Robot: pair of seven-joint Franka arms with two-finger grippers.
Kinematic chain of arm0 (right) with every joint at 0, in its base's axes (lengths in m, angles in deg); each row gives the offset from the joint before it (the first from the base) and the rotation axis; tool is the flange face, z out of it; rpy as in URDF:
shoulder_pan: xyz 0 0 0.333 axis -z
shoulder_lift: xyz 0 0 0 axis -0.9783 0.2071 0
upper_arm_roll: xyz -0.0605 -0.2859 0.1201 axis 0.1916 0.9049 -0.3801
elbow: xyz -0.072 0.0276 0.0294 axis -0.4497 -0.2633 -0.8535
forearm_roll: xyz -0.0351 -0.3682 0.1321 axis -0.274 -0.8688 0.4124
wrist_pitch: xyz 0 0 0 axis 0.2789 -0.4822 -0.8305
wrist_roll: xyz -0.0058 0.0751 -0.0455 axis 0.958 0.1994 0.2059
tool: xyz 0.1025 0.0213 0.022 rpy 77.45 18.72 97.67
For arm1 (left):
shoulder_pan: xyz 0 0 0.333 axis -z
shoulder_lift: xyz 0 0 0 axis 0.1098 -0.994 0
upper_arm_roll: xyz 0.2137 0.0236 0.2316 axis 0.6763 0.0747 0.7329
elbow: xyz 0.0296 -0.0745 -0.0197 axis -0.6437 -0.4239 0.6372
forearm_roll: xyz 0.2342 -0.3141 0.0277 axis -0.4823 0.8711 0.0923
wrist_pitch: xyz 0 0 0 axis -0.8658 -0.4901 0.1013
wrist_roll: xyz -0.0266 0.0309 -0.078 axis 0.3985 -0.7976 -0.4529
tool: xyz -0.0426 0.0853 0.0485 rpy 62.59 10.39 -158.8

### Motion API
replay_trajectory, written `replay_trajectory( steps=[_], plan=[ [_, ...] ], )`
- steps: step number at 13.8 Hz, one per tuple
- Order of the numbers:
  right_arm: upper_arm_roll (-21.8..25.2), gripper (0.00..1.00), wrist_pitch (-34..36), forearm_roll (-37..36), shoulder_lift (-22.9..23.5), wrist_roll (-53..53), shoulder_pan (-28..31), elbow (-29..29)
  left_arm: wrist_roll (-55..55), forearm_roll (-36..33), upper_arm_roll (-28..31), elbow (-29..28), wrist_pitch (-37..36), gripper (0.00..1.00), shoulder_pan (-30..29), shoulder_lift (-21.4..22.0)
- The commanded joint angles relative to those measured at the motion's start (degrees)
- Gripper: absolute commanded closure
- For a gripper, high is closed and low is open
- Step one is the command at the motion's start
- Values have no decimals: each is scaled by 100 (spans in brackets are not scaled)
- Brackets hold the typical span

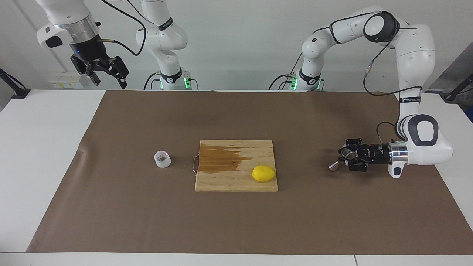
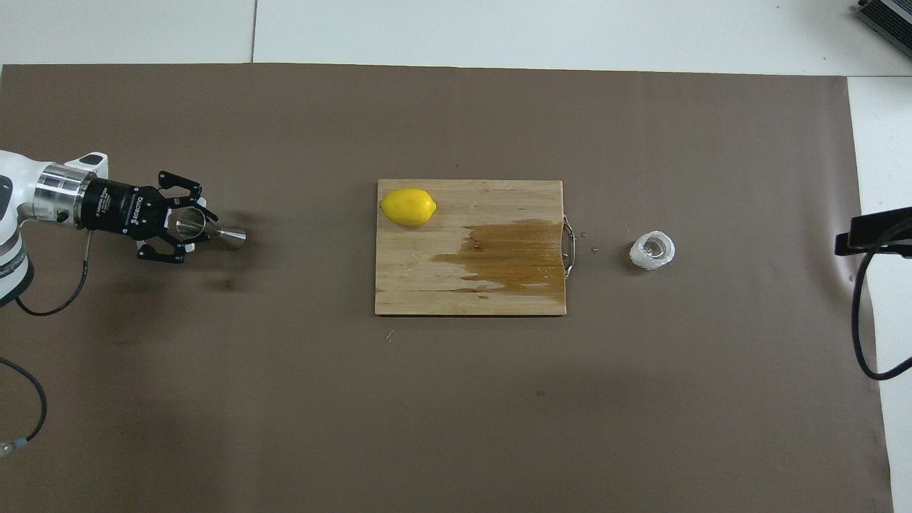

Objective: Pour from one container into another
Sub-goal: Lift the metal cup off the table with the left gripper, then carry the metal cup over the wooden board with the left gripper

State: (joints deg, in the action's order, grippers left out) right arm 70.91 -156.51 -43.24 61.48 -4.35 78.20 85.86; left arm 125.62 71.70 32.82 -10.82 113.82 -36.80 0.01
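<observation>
Facing view: at the right of my frame the left gripper (image 1: 346,159) lies level just over the brown mat (image 1: 236,221), its fingers closed around the steel jigger (image 1: 339,161). The jigger is tipped on its side, one cone inside the black fingers, the other poking out toward the frame's centre; I cannot make out whether that free end touches the mat. At centre sits the board (image 1: 236,184), a brown wet stain across its upper left part and a lemon (image 1: 263,173) near its lower right corner. Left of the board, apart from its wire handle, the glass cup (image 1: 162,159) stands upright on the mat; its contents are too small for me to read here. At upper left the right gripper (image 1: 107,75) hangs high off the table, fingers spread and holding nothing.

Overhead view: the left gripper (image 2: 187,226) enters from the left edge, most of its arm cut off by the frame, with the jigger (image 2: 210,231) clamped at its wider cone and pointing toward the board (image 2: 420,285). The lemon (image 2: 408,206) sits at the board's upper left corner. The cup (image 2: 652,250) stands right of centre, something dark faintly visible inside. The right gripper is partly in view at the right edge.
</observation>
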Motion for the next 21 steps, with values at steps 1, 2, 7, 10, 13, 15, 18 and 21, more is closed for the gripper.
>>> replay_trajectory(
  steps=[1, 2, 7, 10, 13, 15, 18, 21],
  plan=[
    [20, 0, 101, 62, -41, -105, 29, -20, 76, 109, -87, -43, 40, 63, -58, 15],
    [20, 0, 101, 62, -41, -96, 29, -20, 76, 109, -122, -43, 31, 63, -58, 24],
    [20, 0, 92, 62, -41, -96, 29, -20, 85, 170, -219, -42, 75, 64, -5, 138],
    [20, 0, 101, 62, -41, -105, 29, -20, 85, 179, -219, -60, 101, 72, 56, 243],
    [20, 0, 101, 62, -41, -96, 29, -20, 94, 188, -219, -69, 110, 72, 126, 314],
    [20, 0, 92, 62, -41, -96, 29, -20, 94, 206, -219, -86, 163, 72, 136, 375],
    [20, 0, 101, 62, -41, -96, 29, -20, 129, 311, -219, -104, 207, 72, 284, 489],
    [20, 0, 101, 62, -41, -105, 29, -20, 270, 635, -219, -200, 181, 72, 355, 656]
  ],
)
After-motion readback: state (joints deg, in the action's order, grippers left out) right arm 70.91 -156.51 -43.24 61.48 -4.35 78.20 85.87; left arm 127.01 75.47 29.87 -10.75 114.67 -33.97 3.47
